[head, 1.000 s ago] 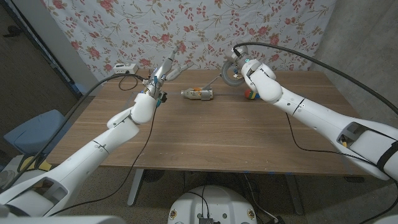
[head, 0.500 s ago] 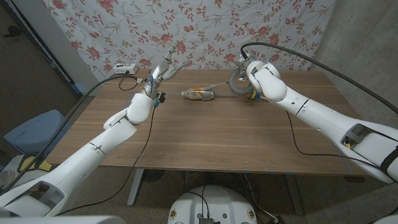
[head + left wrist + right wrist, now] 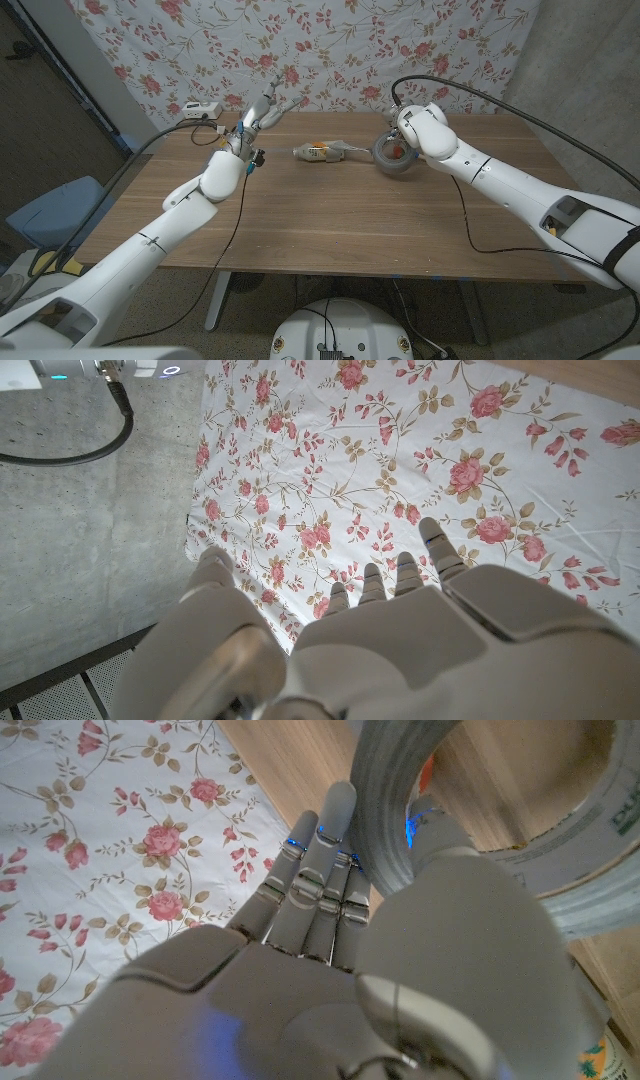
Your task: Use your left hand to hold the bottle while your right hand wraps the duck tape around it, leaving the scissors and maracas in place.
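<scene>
My right hand (image 3: 408,128) grips the roll of tape (image 3: 393,154) by its edge, the roll sitting between my thumb and the other fingers, as the right wrist view shows with the grey band (image 3: 400,810) running past my fingertips. In the head view the roll hangs low at the far right part of the table (image 3: 330,220), at or just over the wood; I cannot tell whether it touches. A loose strip seems to run from the roll toward the bottle (image 3: 320,152), which lies on its side near the far edge, between my two hands.

My left hand (image 3: 262,112) is raised over the far left of the table with its fingers spread and nothing in them; the left wrist view has my fingers (image 3: 400,575) pointing at the flowered cloth behind the table. It is well apart from the bottle, so the holding is not yet done.

To do this step well, I judge that my left hand should come down on the bottle first and pin it, since a light bottle on its side will likely roll or slide once the tape pulls. I should keep the strip taut but not jerk it, and carry the roll around the bottle's body.

The bottle looks clear, with a pale label and some orange near its middle. Something red and colourful (image 3: 399,151) sits just behind the roll; I cannot make out what it is
</scene>
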Controlling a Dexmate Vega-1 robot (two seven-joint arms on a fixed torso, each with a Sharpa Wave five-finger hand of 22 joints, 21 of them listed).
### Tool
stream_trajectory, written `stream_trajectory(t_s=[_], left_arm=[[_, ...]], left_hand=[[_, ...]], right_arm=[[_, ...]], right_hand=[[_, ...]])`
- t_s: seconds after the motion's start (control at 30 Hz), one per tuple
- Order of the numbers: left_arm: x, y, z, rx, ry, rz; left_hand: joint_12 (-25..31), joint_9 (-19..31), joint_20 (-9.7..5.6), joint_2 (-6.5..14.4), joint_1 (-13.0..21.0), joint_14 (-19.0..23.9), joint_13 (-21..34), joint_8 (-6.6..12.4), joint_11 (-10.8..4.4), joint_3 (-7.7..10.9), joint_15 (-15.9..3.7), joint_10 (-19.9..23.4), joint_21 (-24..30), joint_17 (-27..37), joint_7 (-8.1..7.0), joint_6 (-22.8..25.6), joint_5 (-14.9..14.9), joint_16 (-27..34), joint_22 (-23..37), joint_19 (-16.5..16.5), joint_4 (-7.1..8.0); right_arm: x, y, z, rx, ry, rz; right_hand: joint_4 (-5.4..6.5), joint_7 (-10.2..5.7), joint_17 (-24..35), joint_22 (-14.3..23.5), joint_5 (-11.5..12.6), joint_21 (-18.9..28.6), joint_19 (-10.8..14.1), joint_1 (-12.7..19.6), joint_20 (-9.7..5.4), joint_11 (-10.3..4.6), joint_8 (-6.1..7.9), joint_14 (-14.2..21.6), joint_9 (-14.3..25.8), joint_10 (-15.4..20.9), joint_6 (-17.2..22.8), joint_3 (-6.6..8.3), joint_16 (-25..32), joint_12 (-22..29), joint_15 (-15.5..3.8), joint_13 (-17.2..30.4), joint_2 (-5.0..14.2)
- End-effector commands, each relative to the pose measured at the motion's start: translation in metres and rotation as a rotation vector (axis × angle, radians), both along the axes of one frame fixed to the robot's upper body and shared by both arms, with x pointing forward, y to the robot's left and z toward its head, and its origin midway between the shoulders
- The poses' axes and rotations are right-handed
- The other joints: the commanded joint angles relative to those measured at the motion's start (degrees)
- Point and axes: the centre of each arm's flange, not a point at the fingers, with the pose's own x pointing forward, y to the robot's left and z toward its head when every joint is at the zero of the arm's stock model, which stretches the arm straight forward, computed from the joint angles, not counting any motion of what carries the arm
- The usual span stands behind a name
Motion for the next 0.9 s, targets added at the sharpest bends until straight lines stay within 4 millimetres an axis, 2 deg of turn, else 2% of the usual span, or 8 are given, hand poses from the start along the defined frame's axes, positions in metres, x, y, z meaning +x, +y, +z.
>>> stream_trajectory(t_s=[0.03,0.47,0.9], left_arm=[[-0.0065,-0.0011,-0.0021,-0.001,0.008,-0.006],[-0.0106,-0.0035,-0.0035,0.009,0.005,-0.002],[-0.0123,-0.0045,-0.0035,0.018,0.001,-0.003]], left_hand=[[0.3,0.0,0.24,-0.1,-0.5,-0.3,0.1,0.22,-0.09,-0.36,-0.07,-0.6,-0.4,0.0,0.26,-0.5,0.6,0.3,0.2,-8.5,0.02],[0.5,0.0,0.23,0.0,-0.5,-0.4,-0.1,0.30,-0.09,-0.41,-0.39,-0.8,-0.8,-0.2,0.28,-0.7,0.7,0.5,0.3,-8.6,-0.10],[0.7,0.0,0.23,0.1,-0.5,-0.5,-0.2,0.38,0.08,-0.44,-0.57,-0.9,-1.1,-0.4,0.40,-0.8,0.8,0.6,0.3,-8.7,-0.24]], right_arm=[[0.0114,-0.0076,-0.0209,0.069,0.160,-0.048],[0.0018,-0.0113,-0.0235,0.111,0.219,-0.059],[0.0087,-0.0145,-0.0205,0.138,0.362,-0.148]], right_hand=[[0.48,-6.20,0.0,0.0,0.3,0.4,-0.1,7.6,0.21,-4.89,0.25,2.2,0.2,7.3,6.5,0.42,-0.2,0.4,-3.49,0.0,7.83],[0.48,-6.20,0.0,0.0,0.3,0.4,-0.1,7.6,0.21,-4.89,0.25,2.2,0.2,7.3,6.5,0.42,-0.2,0.4,-3.49,0.0,7.83],[0.48,-6.20,0.0,0.0,0.3,0.4,-0.1,7.6,0.21,-4.89,0.25,2.2,0.2,7.3,6.5,0.42,-0.2,0.4,-3.49,0.0,7.83]])
